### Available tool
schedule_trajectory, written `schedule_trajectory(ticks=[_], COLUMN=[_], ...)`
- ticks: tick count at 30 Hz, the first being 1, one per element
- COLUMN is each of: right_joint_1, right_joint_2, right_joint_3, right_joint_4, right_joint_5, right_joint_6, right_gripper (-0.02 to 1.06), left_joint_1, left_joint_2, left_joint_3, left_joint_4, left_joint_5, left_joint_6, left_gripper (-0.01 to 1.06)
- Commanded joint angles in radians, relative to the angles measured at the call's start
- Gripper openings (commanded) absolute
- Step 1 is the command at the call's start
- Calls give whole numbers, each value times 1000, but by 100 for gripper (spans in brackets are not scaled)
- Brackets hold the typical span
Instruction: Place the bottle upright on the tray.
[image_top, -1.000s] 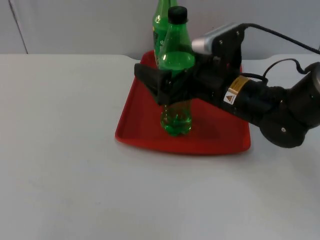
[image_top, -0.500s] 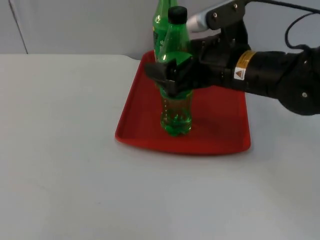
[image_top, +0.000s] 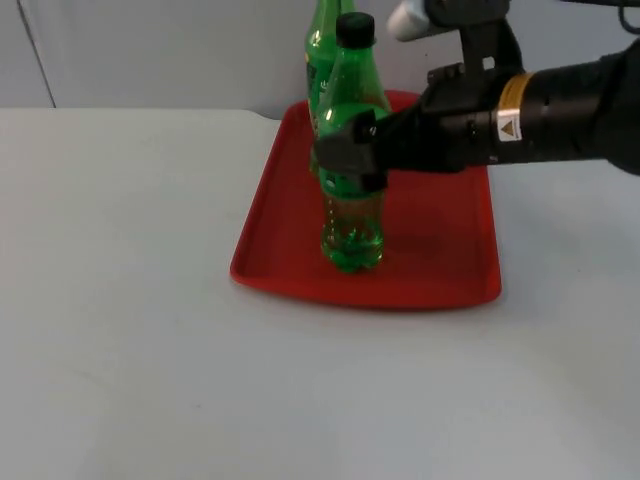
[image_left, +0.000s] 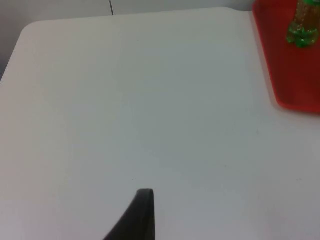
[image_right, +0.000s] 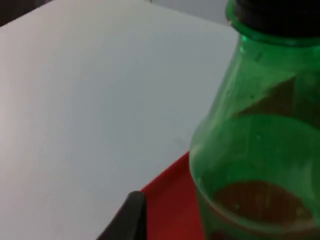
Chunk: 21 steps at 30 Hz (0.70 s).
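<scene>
A green bottle (image_top: 352, 220) with a black cap stands upright near the front left of the red tray (image_top: 440, 255). My right gripper (image_top: 348, 152) is at the bottle's mid height, coming in from the right, open with its fingers loosely either side of the bottle. The right wrist view looks at the bottle's shoulder (image_right: 255, 150) from very close, with the tray's edge (image_right: 170, 200) beneath it. The left wrist view looks over bare table toward the tray (image_left: 290, 65) and the bottle's base (image_left: 302, 30). The left arm waits, one fingertip (image_left: 141, 215) in its own view.
A second green bottle (image_top: 322, 45) stands upright at the tray's far left corner, close behind the first one. White table lies open to the left of the tray and in front of it. The grey partition wall closes the back.
The right gripper has drawn back a little to the right. The bottle has stayed in place on the tray.
</scene>
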<state>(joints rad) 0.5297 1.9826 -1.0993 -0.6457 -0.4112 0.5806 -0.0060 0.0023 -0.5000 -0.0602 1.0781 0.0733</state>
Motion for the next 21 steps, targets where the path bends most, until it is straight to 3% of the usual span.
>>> schedule_trajectory(ticks=[1,3,9,17,21], right_joint_1=[3,3,3,3,3], right_joint_2=[-36,-56,-116,-190,-245], right_joint_3=[6,6,29,87,134], right_joint_4=[-100,-176,-248,-286,-444], right_joint_5=[64,124,183,206,239], right_joint_6=[120,207,348,425,539], right_gripper=[105,105,105,105,105], left_joint_1=[4,4,4,4,4], left_joint_2=[-2,-2,-2,-2,-2], left_joint_3=[4,4,4,4,4], left_joint_4=[1,1,1,1,1], left_joint_5=[-2,-2,-2,-2,-2], left_joint_6=[-1,-1,-1,-1,-1], left_gripper=[105,105,105,105,105])
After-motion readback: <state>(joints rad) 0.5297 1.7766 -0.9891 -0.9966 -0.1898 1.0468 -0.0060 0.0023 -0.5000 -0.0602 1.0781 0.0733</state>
